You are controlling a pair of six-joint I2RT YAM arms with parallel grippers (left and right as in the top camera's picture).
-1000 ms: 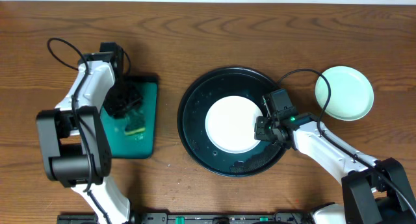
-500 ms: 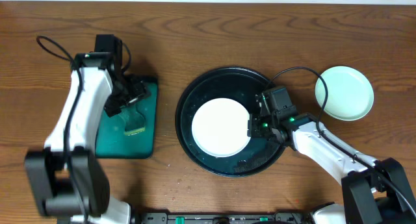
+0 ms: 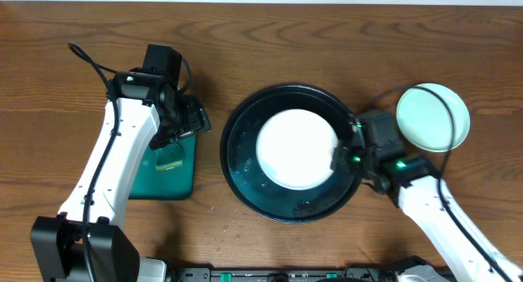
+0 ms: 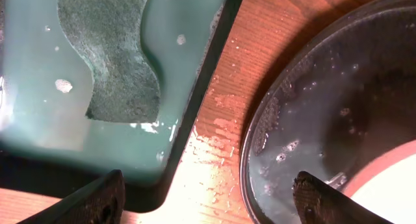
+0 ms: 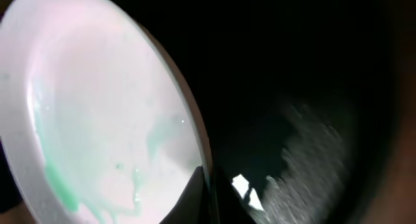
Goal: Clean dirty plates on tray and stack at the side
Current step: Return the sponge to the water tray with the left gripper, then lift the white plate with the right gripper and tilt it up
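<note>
- My right hand [image 3: 341,157] is pinching the right rim of a small round white plate [image 3: 294,149], closed thin on that edge. The plate is held above the large round glossy black tray [image 3: 233,123] in the middle of the table [image 3: 343,37].
- The right wrist view is showing teal-green smears across this plate's face, so I am judging it not yet clean.
- My left hand [image 4: 208,199] is hanging spread wide and holding nothing. It is over the strip of table between the round tray and the rectangular black tray with a teal inside [image 3: 181,184].
- A dark green sponge [image 4: 110,49] is lying in that rectangular tray's wet bottom, apart from the left hand.
- A pale-mint round plate [image 3: 433,117] is sitting on the table just right of the round tray. It is looking clean from above, and I am reading it as the start of the stack.
- I am seeing only these two plates, so at least the held one is left to wipe and carry over to the right.
</note>
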